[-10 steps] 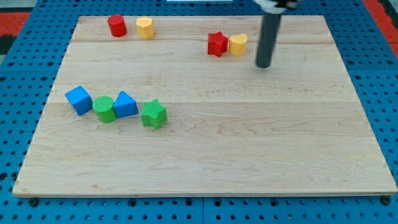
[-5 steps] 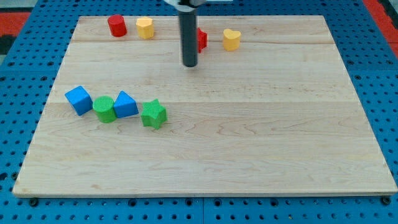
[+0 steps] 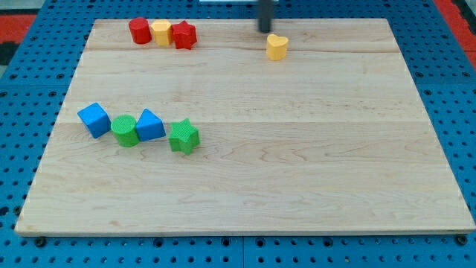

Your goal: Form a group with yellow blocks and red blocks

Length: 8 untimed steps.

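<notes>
Red star (image 3: 184, 35) has moved left, now touching yellow block (image 3: 161, 33) beside red cylinder (image 3: 139, 30). My tip (image 3: 265, 30) holds nothing, just above-left of yellow heart (image 3: 277, 47), apart.

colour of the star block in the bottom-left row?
Green: the green star, at the row's right end, in the camera view.

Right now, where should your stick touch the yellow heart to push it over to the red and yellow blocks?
On its right-hand side. The yellow heart block sits alone, with the red cylinder, yellow block and red star off to the view's left. My tip is just above-left of it, so I'd probably circle round first, then push left.
</notes>
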Each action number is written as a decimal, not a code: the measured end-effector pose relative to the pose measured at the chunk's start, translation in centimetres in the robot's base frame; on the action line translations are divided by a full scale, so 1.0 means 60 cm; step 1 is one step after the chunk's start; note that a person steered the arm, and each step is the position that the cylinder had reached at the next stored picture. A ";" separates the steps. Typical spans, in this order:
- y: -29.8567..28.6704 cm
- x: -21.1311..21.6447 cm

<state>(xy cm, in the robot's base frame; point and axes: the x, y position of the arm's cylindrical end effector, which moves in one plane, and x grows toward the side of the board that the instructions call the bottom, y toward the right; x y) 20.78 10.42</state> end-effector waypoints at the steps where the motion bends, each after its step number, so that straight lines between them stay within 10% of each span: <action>1: 0.094 0.057; 6: -0.248 0.082; 8: -0.041 0.162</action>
<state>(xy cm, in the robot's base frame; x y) 30.53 7.93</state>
